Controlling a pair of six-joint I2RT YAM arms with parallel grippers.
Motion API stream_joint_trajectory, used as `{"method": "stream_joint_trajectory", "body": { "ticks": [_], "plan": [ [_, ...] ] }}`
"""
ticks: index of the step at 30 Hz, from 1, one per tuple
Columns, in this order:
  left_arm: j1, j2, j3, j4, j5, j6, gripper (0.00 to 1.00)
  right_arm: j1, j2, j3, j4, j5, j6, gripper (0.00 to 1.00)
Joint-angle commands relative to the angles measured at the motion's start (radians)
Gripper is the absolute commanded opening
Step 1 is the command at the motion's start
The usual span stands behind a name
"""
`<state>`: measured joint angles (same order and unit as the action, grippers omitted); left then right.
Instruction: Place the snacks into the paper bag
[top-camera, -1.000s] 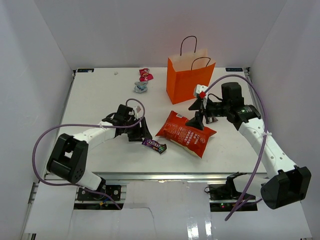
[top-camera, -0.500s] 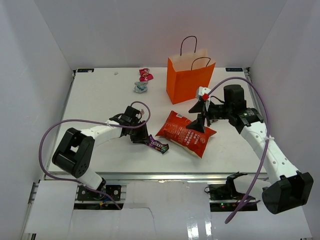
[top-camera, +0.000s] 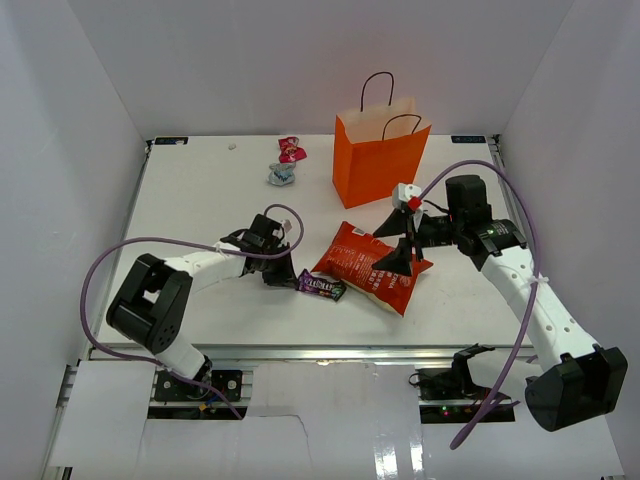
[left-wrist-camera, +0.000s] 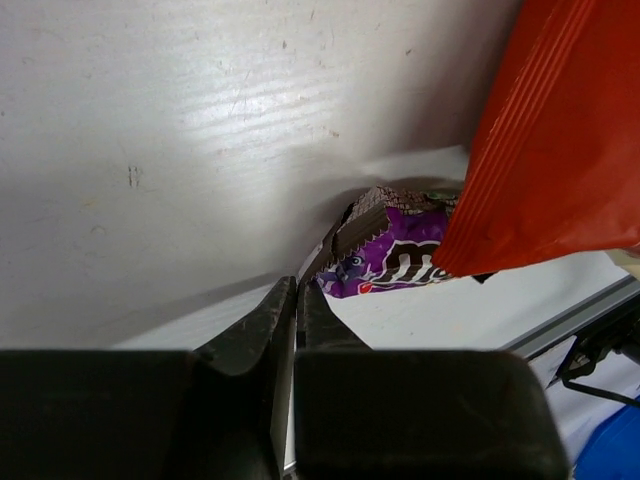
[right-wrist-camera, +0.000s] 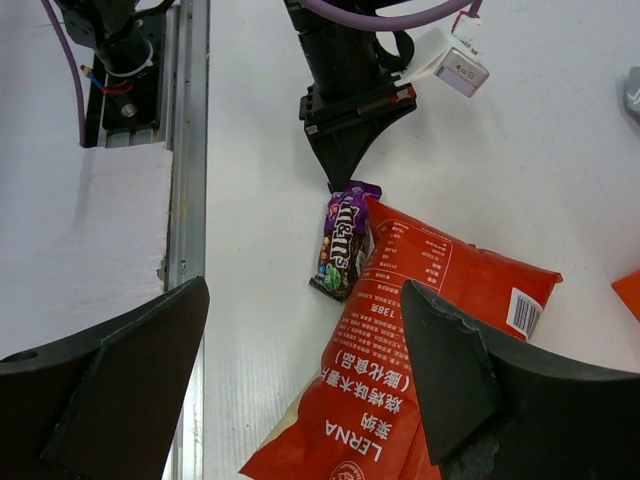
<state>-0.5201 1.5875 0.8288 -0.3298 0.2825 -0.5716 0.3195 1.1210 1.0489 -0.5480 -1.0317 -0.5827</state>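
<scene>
The red-orange chip bag (top-camera: 365, 265) (right-wrist-camera: 420, 330) (left-wrist-camera: 560, 130) lies flat at mid-table. A purple candy pack (top-camera: 322, 286) (right-wrist-camera: 343, 245) (left-wrist-camera: 395, 260) lies against its left edge, partly tucked under it. My left gripper (top-camera: 290, 278) (left-wrist-camera: 299, 285) (right-wrist-camera: 345, 180) is low on the table, its jaws closed to a sliver and pinching the pack's crimped near end. My right gripper (top-camera: 398, 240) (right-wrist-camera: 300, 400) hangs wide open above the chip bag, touching nothing. The orange paper bag (top-camera: 375, 165) stands upright behind. A pink candy (top-camera: 291, 150) and a silver-blue one (top-camera: 282, 174) lie at the back, left of the bag.
White walls close in the table on three sides. A metal rail (right-wrist-camera: 185, 150) runs along the table's front edge (top-camera: 300, 348). The left arm's purple cable (top-camera: 100, 275) loops over the near-left table.
The left gripper has slid right and closed onto the end of the purple pack, which has shifted against the chip bag. The right gripper has moved a little over the chip bag, still open.
</scene>
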Motion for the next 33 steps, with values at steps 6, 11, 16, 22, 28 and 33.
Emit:
{"method": "stream_joint_trajectory", "body": {
  "ticks": [6, 11, 16, 22, 28, 33],
  "plan": [
    [-0.004, -0.161, -0.089, 0.023, 0.046, 0.052, 0.09, 0.101, 0.036, 0.023, -0.087, -0.048, -0.134, 0.82],
    [-0.004, -0.265, -0.158, 0.029, 0.052, 0.036, 0.08, 0.148, 0.077, 0.042, -0.087, -0.033, -0.141, 0.82],
    [-0.004, -0.334, -0.184, 0.028, 0.052, 0.019, 0.05, 0.188, 0.108, 0.060, -0.087, -0.002, -0.143, 0.81],
    [-0.004, -0.383, -0.192, 0.020, 0.052, 0.003, 0.05, 0.228, 0.122, 0.056, -0.086, 0.030, -0.146, 0.81],
    [-0.004, -0.397, -0.181, 0.025, 0.047, -0.031, 0.06, 0.237, 0.135, 0.059, -0.083, 0.055, -0.149, 0.81],
    [-0.004, -0.356, -0.157, 0.031, 0.043, -0.017, 0.08, 0.237, 0.135, 0.036, -0.072, 0.064, -0.149, 0.81]
  ]
}}
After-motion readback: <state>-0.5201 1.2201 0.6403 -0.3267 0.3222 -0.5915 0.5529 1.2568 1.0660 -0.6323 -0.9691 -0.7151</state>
